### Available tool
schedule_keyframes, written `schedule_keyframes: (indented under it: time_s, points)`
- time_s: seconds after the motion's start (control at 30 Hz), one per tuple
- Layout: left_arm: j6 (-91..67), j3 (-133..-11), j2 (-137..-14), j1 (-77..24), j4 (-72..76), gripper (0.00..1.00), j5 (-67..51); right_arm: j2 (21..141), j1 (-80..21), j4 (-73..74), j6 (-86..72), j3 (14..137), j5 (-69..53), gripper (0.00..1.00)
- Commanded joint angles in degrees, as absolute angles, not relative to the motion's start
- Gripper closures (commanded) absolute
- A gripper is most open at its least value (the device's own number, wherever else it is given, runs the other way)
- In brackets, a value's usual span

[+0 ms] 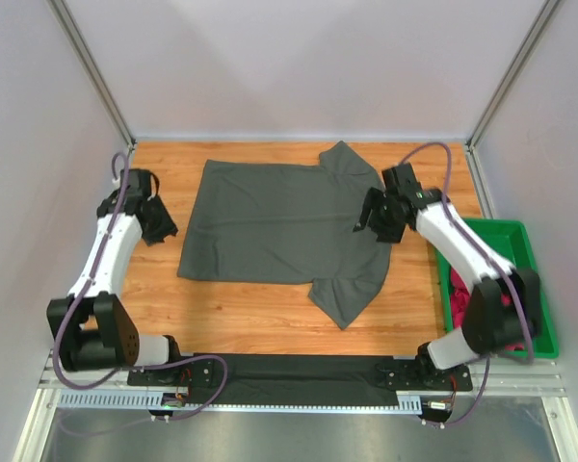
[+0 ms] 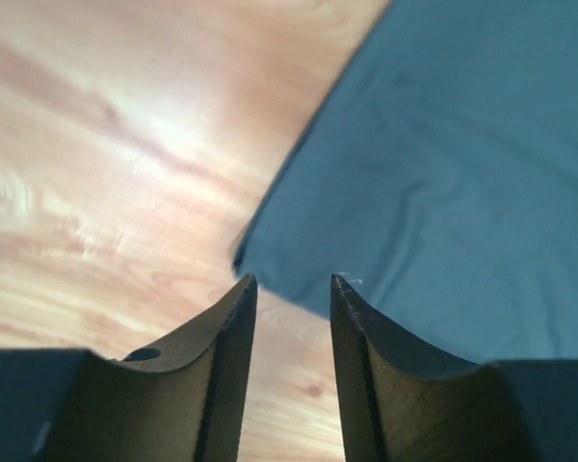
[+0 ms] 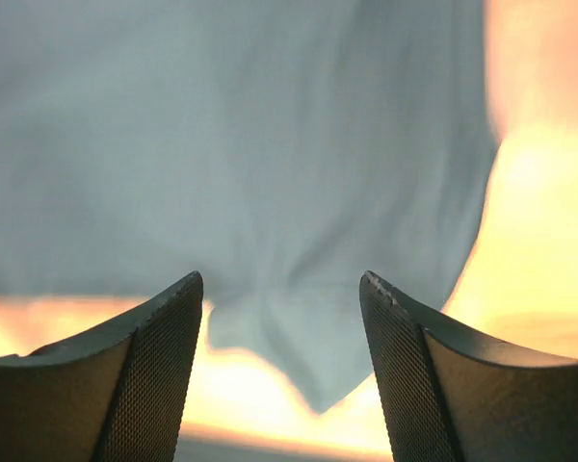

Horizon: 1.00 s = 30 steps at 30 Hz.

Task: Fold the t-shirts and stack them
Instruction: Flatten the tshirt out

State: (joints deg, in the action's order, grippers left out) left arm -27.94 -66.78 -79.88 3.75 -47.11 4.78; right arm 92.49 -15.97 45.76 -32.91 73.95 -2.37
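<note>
A dark charcoal grey t-shirt lies spread flat on the wooden table, hem to the left, sleeves to the right. My left gripper is open and empty just left of the hem; in the left wrist view the shirt's corner lies just beyond the fingertips. My right gripper is open and empty over the shirt's collar end; in the right wrist view grey cloth fills the space ahead of the jaws. A magenta-pink t-shirt lies crumpled in the green tray.
A green plastic tray stands at the right edge of the table. Another dark cloth lies along the near rail between the arm bases. White walls with metal posts enclose the table.
</note>
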Motion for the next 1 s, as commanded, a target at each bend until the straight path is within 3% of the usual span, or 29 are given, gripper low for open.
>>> schedule_keyframes:
  time_s: [0.0, 0.03, 0.13, 0.2, 0.3, 0.4, 0.43, 0.53, 0.67, 0.77, 0.97]
  points:
    - [-31.0, -56.1, -77.1, 8.4, -44.9, 0.57, -2.0, 78.5, -17.6, 44.8, -43.1, 55.8, -12.9, 0.33]
    - [-31.4, -54.6, -76.6, 9.5, -44.0, 0.58, -3.7, 71.6, -18.3, 43.0, -45.2, 52.2, -13.9, 0.36]
    - [-32.9, -49.0, -76.9, 13.5, -39.4, 0.53, -12.8, 60.9, -20.1, 38.0, -52.9, 39.4, -15.2, 0.62]
    - [-33.0, -47.0, -78.3, 16.1, -36.9, 0.52, -15.6, 58.4, -21.1, 36.6, -56.4, 35.1, -17.1, 0.68]
    - [-31.3, -46.3, -79.6, 16.3, -36.8, 0.52, -15.3, 57.2, -24.4, 34.8, -58.5, 31.4, -17.2, 0.68]
    - [-31.4, -45.9, -80.0, 16.5, -36.5, 0.50, -13.4, 58.0, -27.5, 33.4, -60.0, 29.3, -17.1, 0.57]
    - [-31.5, -45.8, -80.2, 16.5, -36.0, 0.50, -13.3, 58.3, -28.4, 32.8, -60.7, 28.7, -17.1, 0.49]
    - [-32.1, -46.2, -82.6, 16.6, -35.0, 0.50, -14.1, 59.5, -29.1, 31.4, -62.3, 26.5, -18.0, 0.43]
    - [-32.6, -46.2, -85.4, 16.5, -34.2, 0.51, -12.8, 61.4, -30.9, 29.1, -64.2, 24.8, -17.7, 0.45]
    - [-32.3, -45.8, -86.4, 16.6, -33.6, 0.53, -12.0, 64.0, -32.8, 28.5, -65.3, 25.0, -17.4, 0.53]
    - [-31.3, -45.0, -86.9, 16.5, -33.1, 0.69, -10.8, 69.3, -34.1, 25.0, -66.1, 25.7, -15.7, 0.66]
